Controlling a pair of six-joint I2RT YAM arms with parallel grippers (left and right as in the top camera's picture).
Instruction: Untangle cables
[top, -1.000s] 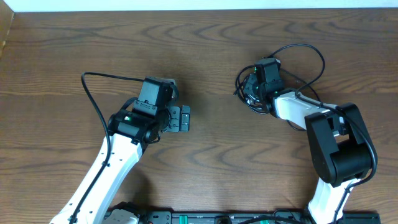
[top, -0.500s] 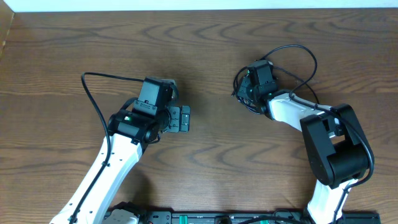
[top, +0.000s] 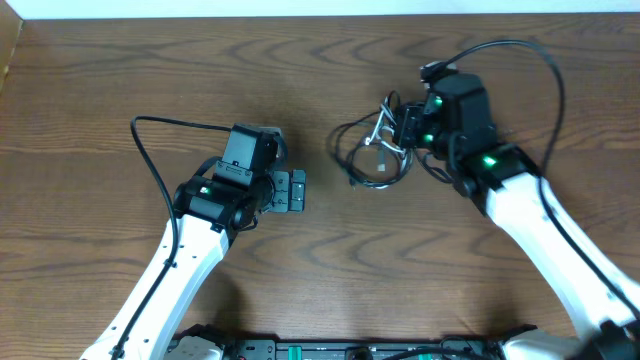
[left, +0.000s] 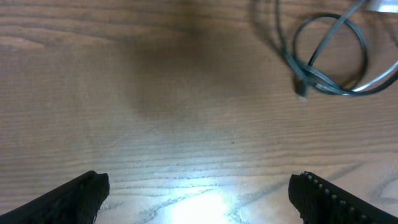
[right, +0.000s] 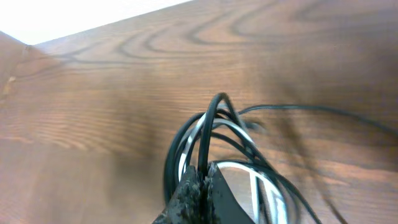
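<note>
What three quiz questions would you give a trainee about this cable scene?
1. True or false: the left tool is open and holds nothing.
2. Pick one. The right tool is: A) open above bare wood; B) shut on the cables; C) out of every view.
3. Fill in the blank: the cables form one ___ bundle, not separate strands.

Key: 1 true. 2 B. 3 tangled.
</note>
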